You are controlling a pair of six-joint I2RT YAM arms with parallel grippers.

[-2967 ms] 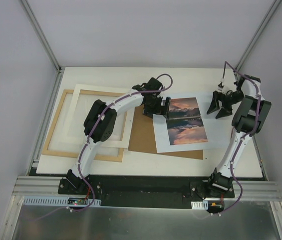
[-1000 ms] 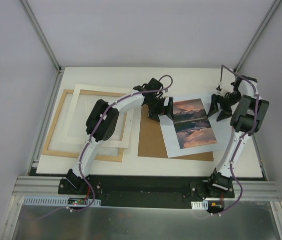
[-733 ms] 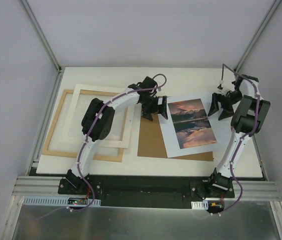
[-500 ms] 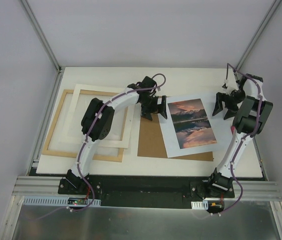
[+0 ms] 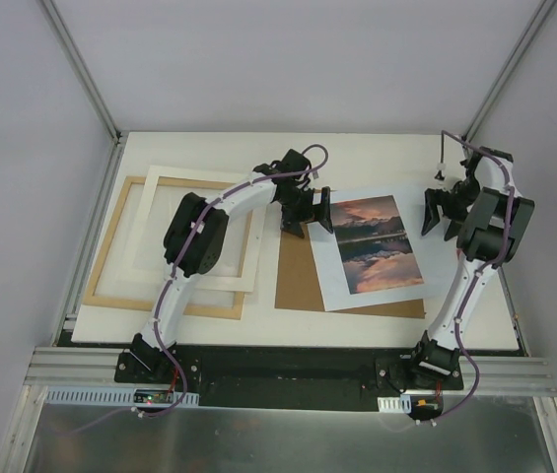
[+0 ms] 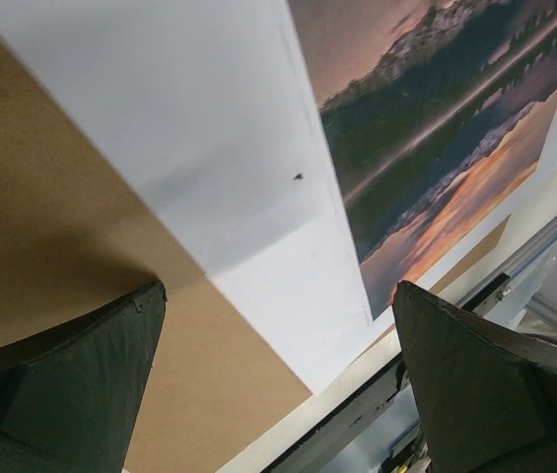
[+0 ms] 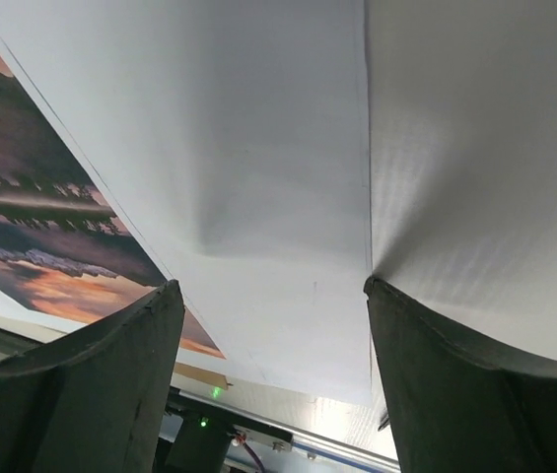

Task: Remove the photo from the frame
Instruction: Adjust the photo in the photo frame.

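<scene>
Centrally, the photo (image 5: 367,249) lies flat on a brown backing board (image 5: 296,286), outside the frame (image 5: 113,236), between both grippers. The left gripper (image 5: 308,219) has its fingers spread wide above the photo's left border, and the right gripper (image 5: 442,216) likewise above its right border. Both are empty.

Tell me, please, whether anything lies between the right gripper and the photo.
Nothing visible does. The right gripper hangs open over the white right border of the photo. The photo lies face up and uncovered on the brown backing board, apart from the frame.
</scene>
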